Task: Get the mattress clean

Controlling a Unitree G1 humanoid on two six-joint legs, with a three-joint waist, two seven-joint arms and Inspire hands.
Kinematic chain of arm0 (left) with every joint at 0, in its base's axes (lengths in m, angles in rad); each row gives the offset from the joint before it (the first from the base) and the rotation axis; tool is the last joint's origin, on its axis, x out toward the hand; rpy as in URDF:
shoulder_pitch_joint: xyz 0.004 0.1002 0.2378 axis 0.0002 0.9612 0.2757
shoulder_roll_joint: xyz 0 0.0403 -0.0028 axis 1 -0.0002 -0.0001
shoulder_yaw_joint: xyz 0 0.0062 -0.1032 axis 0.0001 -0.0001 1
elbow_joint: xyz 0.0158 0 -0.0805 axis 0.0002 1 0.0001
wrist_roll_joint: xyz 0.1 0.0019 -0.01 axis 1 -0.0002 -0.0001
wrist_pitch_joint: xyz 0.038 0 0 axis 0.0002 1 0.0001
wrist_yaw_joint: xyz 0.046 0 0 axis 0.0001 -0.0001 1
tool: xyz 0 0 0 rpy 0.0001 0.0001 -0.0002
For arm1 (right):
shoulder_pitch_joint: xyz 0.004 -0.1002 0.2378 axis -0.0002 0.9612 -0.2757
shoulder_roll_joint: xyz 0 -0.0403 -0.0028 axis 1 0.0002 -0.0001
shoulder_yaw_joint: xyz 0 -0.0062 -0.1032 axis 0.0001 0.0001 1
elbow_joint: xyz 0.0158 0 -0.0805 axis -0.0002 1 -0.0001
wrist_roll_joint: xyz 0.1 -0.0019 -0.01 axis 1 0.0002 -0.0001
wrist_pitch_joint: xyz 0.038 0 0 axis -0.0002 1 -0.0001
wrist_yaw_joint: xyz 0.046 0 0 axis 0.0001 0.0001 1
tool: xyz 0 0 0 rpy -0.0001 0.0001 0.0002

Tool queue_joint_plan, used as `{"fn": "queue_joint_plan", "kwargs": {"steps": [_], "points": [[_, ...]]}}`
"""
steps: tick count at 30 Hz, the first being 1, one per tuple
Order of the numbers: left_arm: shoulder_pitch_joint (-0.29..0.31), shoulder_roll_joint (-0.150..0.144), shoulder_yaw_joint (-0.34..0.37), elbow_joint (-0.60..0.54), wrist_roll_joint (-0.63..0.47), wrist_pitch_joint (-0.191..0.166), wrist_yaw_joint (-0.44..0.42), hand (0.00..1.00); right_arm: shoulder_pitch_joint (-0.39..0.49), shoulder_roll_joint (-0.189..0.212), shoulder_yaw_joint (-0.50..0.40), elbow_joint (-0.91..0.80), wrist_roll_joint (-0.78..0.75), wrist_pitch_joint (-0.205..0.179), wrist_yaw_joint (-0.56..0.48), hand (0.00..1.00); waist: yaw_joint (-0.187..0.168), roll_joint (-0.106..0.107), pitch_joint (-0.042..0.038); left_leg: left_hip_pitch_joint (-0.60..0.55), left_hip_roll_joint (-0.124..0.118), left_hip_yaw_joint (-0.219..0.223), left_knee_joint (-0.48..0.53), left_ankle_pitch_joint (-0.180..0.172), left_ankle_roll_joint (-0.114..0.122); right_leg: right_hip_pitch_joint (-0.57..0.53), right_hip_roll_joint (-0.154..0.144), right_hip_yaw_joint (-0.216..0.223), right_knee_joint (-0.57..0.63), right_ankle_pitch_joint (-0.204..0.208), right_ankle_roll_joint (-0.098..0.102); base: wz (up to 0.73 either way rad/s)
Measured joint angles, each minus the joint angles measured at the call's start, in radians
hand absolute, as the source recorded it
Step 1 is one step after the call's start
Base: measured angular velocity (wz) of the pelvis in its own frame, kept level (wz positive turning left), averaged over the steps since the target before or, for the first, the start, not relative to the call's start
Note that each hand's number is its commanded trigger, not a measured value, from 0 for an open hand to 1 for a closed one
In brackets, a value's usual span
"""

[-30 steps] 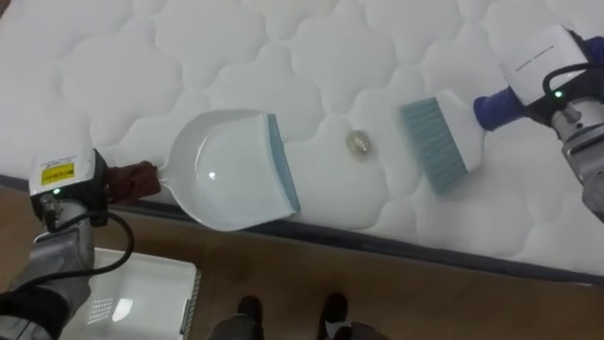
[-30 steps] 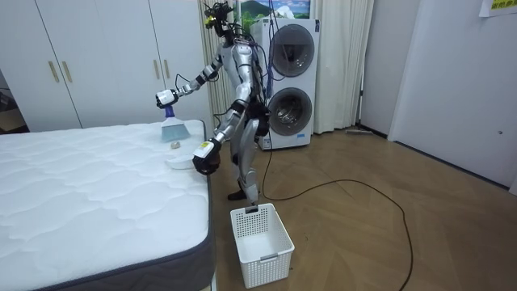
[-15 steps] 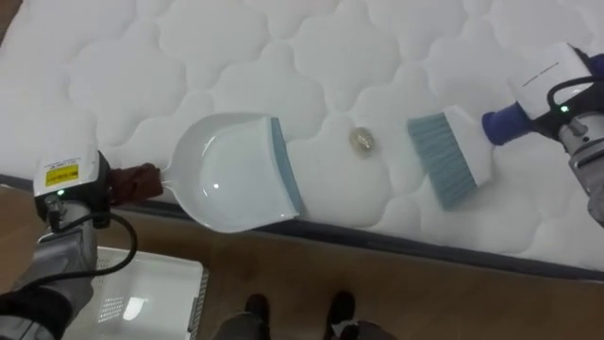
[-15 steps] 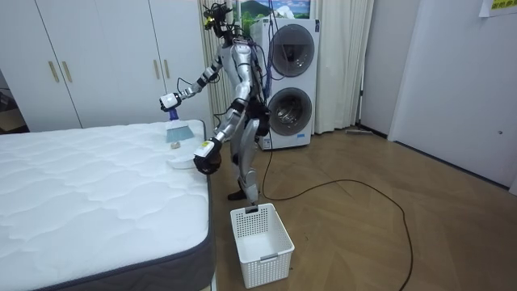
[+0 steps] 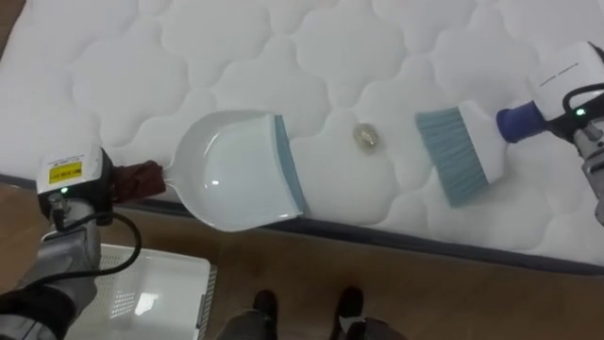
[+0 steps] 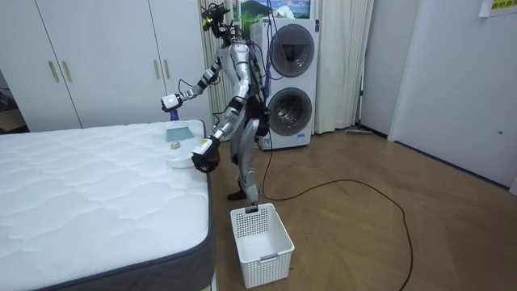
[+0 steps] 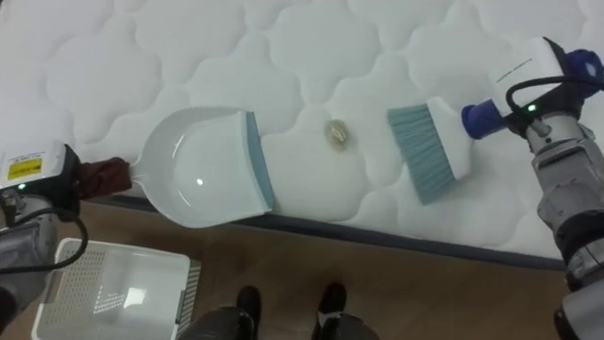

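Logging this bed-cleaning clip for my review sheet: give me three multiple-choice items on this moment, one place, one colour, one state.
1. Where is the scrap? A) on the mattress between dustpan and brush B) inside the dustpan C) under the brush
2. The brush's bristles are: A) red B) teal C) black
3. The dustpan is: A) heaped B) overturned C) empty
Answers: 1 A, it lies on bare quilting between both; 2 B, the bristles show teal; 3 C, its white pan holds nothing.
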Motion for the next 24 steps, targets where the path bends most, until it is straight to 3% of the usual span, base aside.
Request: {"fn": "queue_joint_plan", "kwargs": {"steps": [8,11,17,24], "points": [[-0.002,-0.007,-0.01,0.0,-0.03,0.003,0.009,1.0,0.007,0.0,-0.001,0.026,0.072,0.004,-0.056,1.0,0.002,0.001,-0.0003,-0.016,-0.002,-0.004,0.006,0.0,0.0,-0.013,-0.003,-0.003,0.003,-0.001,0.0,0.01],[-0.002,-0.025,-0.012,0.0,-0.03,0.02,0.016,1.0,0.011,0.0,-0.001,0.042,0.084,0.014,-0.086,1.0,0.007,0.002,0.0005,-0.02,-0.003,-0.004,0.008,0.0,0.0,-0.017,-0.004,-0.004,0.004,0.0,0.0,0.0],[-0.002,-0.036,-0.03,0.0,-0.03,0.021,0.055,1.0,0.021,0.0,-0.003,0.044,0.086,0.045,-0.156,1.0,0.01,0.02,0.0062,-0.021,-0.01,-0.008,0.008,0.0,0.002,-0.019,-0.012,-0.007,0.014,-0.002,0.002,0.01],[-0.009,-0.049,-0.048,0.0,-0.029,0.038,0.077,1.0,0.027,0.011,-0.002,0.006,0.141,0.066,-0.2,1.0,0.011,0.032,0.006,-0.029,-0.016,-0.009,0.011,0.003,0.005,-0.029,-0.018,-0.006,0.025,-0.007,0.002,0.0]]}}
